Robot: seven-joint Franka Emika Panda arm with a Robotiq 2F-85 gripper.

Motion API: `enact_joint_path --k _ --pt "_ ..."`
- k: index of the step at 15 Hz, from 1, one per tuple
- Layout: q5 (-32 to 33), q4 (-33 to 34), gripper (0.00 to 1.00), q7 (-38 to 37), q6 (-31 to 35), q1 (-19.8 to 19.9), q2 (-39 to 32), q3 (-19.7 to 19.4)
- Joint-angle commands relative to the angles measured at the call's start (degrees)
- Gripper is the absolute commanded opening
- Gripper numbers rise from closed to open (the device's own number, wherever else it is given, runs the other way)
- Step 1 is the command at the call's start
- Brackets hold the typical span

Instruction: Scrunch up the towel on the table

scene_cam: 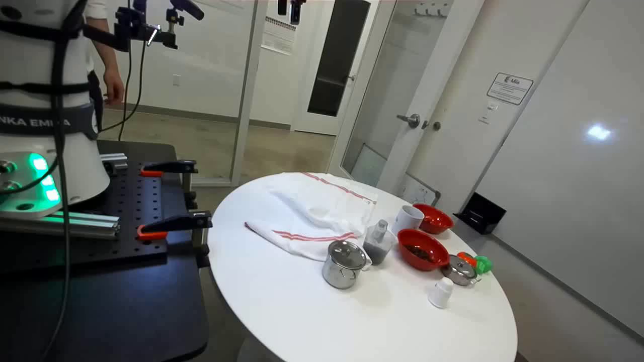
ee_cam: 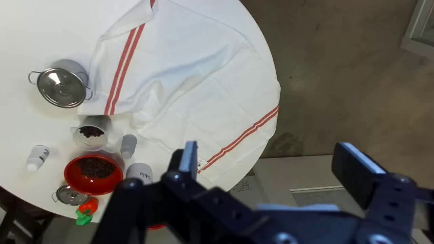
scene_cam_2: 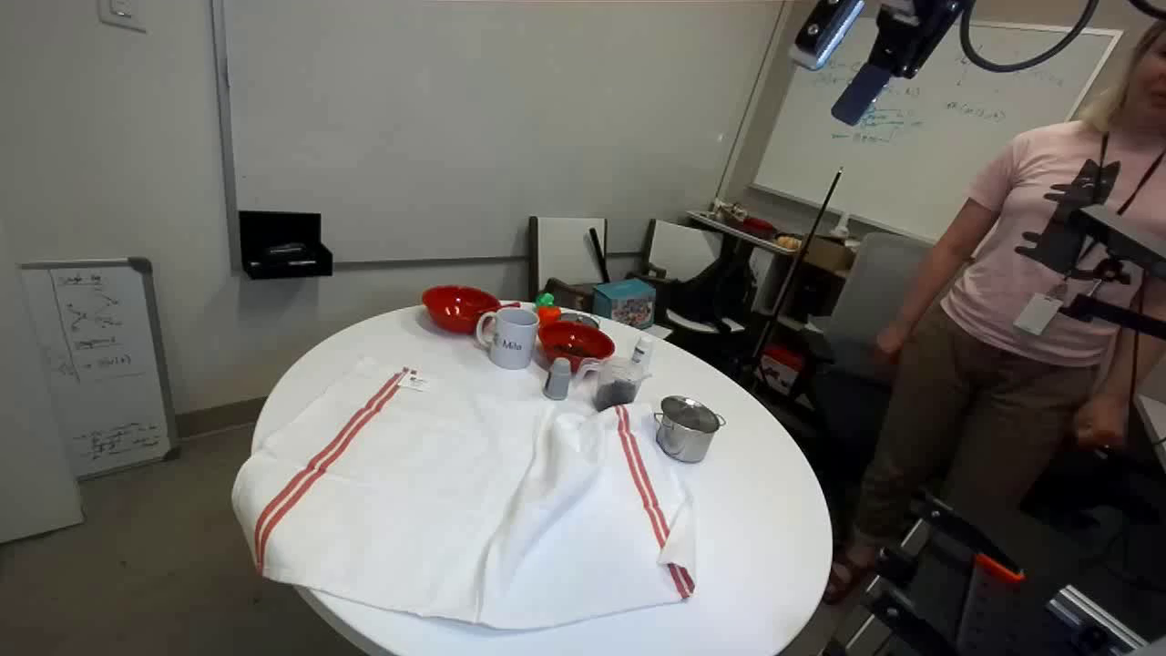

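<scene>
The towel [scene_cam: 322,203] is white cloth with red double stripes near two edges. It lies mostly spread out on the round white table [scene_cam: 297,306], with a raised fold and a folded-over corner. It also shows in an exterior view [scene_cam_2: 410,492], hanging slightly over the table edge [scene_cam_2: 765,547], and in the wrist view [ee_cam: 217,84]. My gripper [ee_cam: 267,149] is open and empty in the wrist view, well above the table. It shows at the top of an exterior view [scene_cam_2: 843,68], fingers apart, and partly at the top edge of an exterior view [scene_cam: 290,9]. It touches nothing.
A lidded steel pot [scene_cam: 343,265] stands against or close to the towel's striped edge. A clear measuring cup [scene_cam: 378,246], a white mug [scene_cam_2: 512,339], red bowls [scene_cam_2: 576,343] and a white bottle [scene_cam: 441,292] stand nearby. A person [scene_cam_2: 1020,264] stands beside the setup.
</scene>
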State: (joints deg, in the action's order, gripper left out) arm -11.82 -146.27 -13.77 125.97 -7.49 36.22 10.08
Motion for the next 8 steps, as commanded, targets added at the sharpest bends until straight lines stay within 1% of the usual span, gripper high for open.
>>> enact_joint_path --k 1,2,3,4,6,8 --pt "0.1 0.1 1.0 0.0 -0.2 -0.1 0.0 -0.1" --pt "-0.2 0.3 1.0 0.5 -0.6 -0.3 0.0 -0.4" --pt "0.5 -1.5 1.0 6.3 1.4 -0.1 0.3 -3.5" --pt "0.0 -1.3 1.0 7.8 3.2 0.2 -2.5 -4.7" --pt "-1.4 -1.8 1.0 12.7 5.2 -0.1 -4.7 -7.8" --pt "-2.4 -1.6 1.0 17.4 6.3 -0.5 -8.4 -10.9"
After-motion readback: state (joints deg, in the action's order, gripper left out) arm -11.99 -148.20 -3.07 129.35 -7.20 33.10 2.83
